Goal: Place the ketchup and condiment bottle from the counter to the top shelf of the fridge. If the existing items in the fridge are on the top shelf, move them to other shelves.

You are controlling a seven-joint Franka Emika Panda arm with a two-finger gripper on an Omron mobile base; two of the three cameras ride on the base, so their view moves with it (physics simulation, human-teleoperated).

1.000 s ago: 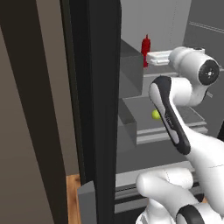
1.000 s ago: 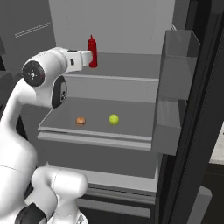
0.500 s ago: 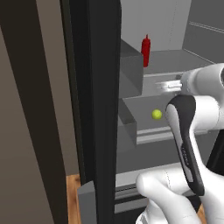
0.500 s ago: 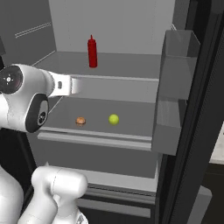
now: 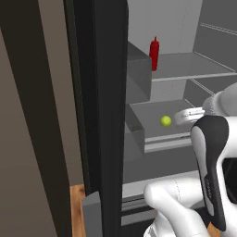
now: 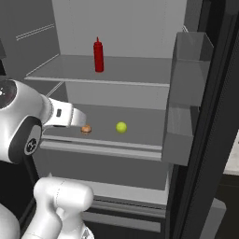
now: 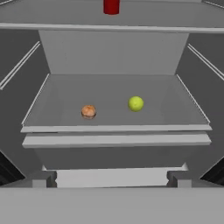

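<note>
Left base view: an open fridge fills the middle and right. A red ketchup bottle stands upright on the top shelf, at about 1 o'clock from centre. On the middle shelf below lies a small yellow-green ball, with the white arm's wrist just beside it at 3 o'clock. The dark fridge door stands at the left.

Right base view: the ketchup bottle stands at 11 o'clock on the top shelf. Below, an orange-brown ball and the yellow-green ball lie apart on the middle shelf. The pincer reaches in from 9 o'clock, just beside the orange-brown ball; its jaws stand released, grasping nothing. Door bins hang at 3 o'clock.

Hand view: the ketchup bottle's base shows at 12 o'clock; both balls lie near centre.
</note>
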